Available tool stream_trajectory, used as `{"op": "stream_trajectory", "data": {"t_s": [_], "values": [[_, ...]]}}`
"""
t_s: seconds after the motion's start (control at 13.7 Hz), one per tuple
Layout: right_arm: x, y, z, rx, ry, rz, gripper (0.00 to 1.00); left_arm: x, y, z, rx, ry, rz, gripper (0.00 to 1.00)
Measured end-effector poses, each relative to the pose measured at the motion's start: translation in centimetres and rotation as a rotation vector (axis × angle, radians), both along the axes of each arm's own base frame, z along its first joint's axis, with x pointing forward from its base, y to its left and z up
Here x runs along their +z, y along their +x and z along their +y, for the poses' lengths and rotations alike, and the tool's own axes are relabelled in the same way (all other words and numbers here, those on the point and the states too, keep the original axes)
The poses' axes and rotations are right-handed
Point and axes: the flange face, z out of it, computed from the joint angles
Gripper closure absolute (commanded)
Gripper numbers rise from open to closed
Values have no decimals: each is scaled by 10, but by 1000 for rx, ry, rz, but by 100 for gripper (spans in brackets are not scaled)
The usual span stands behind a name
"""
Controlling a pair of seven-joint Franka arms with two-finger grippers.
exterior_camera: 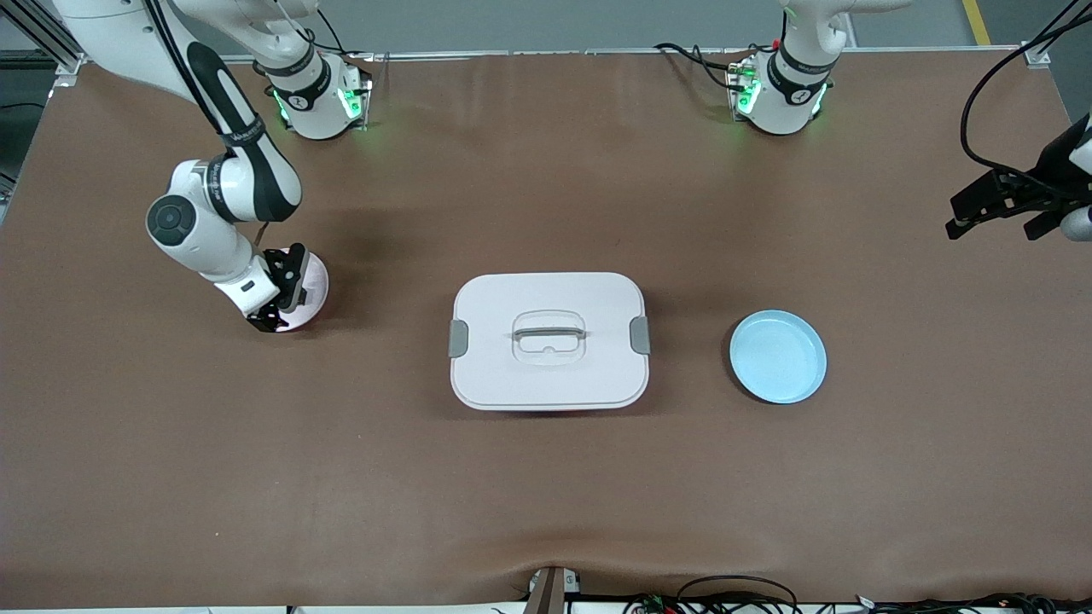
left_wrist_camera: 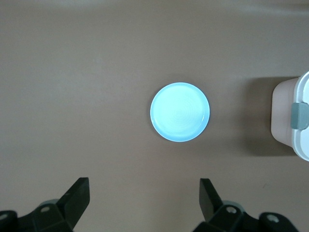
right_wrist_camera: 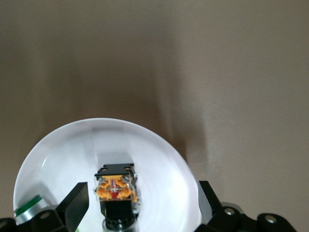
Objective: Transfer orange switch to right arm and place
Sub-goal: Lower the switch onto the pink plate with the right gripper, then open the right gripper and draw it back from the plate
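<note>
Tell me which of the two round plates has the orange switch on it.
The pale pink plate under the right gripper, toward the right arm's end of the table, holds the orange switch. The light blue plate is bare.

A plain brown bench (exterior_camera: 546, 495) carries a white box (exterior_camera: 548, 341) with grey side clips and a pale blue plate (exterior_camera: 777, 356). On the pale pink-white dish (right_wrist_camera: 159, 159) sits the orange switch (right_wrist_camera: 115, 187), black with bright orange markings. Both pincers are black: right pincer (exterior_camera: 275, 314), left pincer (left_wrist_camera: 145, 195).
</note>
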Motion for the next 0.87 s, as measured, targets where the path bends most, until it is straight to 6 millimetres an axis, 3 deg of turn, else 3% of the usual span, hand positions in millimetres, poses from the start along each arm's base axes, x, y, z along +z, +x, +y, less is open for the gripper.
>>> {"op": "stream_trajectory", "data": {"t_s": [0.15, 0.51, 0.87], "values": [[25, 19, -2, -34, -1, 60, 0, 0, 2, 0, 0, 0, 5, 0], [139, 76, -12, -249, -23, 139, 0, 0, 2, 0, 0, 0, 7, 0], [203, 99, -20, -482, -43, 106, 0, -1, 3, 0, 0, 0, 10, 0]]}}
